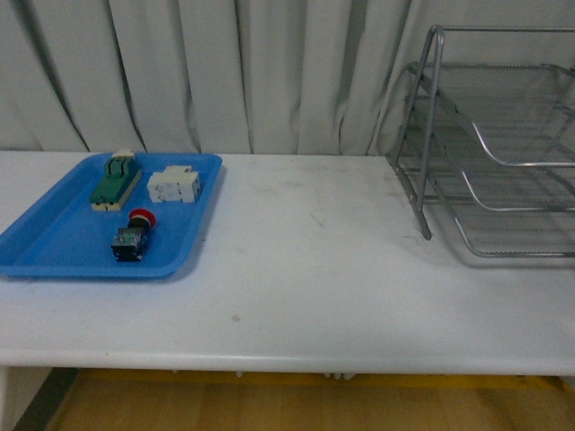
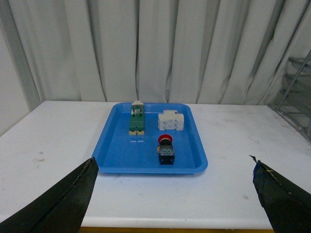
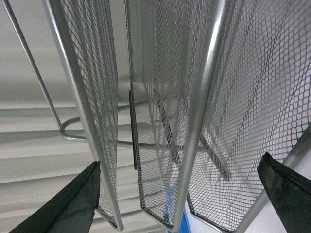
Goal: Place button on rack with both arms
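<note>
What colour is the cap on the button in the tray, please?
Red; the button shows best in the left wrist view.

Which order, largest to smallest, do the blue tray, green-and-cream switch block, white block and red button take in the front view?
1. blue tray
2. green-and-cream switch block and white block, too alike to rank
3. button, slightly smaller

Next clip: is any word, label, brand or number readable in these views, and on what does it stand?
No text can be read in any view.
The blue tray: a faint pale mark on its floor, too small to read.
The button, green-and-cream switch block and white block: any markings are too blurred to read.
The rack: bare mesh, no label visible.
</note>
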Available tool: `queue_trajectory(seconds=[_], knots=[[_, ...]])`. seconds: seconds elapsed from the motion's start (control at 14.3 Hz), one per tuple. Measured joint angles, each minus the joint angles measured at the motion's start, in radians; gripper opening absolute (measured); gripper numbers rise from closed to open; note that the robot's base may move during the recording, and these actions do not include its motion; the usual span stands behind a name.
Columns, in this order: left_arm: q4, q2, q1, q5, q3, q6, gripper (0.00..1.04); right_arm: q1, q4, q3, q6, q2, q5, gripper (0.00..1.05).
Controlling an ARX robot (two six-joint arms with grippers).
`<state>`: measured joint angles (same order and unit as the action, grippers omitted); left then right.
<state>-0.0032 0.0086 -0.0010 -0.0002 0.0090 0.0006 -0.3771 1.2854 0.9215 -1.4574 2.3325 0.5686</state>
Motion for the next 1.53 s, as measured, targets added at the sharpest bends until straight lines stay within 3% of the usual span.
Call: queue_trajectory(seconds=[0.56,0.63,1.12,1.19,1.53], knots=[[0.0,0.0,0.0,0.0,0.0,0.0,0.98,0.025,0.0,0.064,0.048,0.056,-0.004,0.98],[0.0,0.0,0.0,0.0,0.0,0.0,0.98,0.025,0.0,0.072,0.054,0.058,-0.004,0.91],[0.0,0.0,0.0,0.0,0.0,0.0,0.98,0.03,-0.006,0.139,0.094,0.09,-0.014,0.13],[0.0,0.0,0.0,0.0,0.0,0.0,0.98,0.03,-0.005,0.14,0.074,0.099,-0.018,0.06],[0.0,0.0,0.0,0.0,0.0,0.0,0.98,0.021,0.008,0.119,0.04,0.1,-0.006,0.05]])
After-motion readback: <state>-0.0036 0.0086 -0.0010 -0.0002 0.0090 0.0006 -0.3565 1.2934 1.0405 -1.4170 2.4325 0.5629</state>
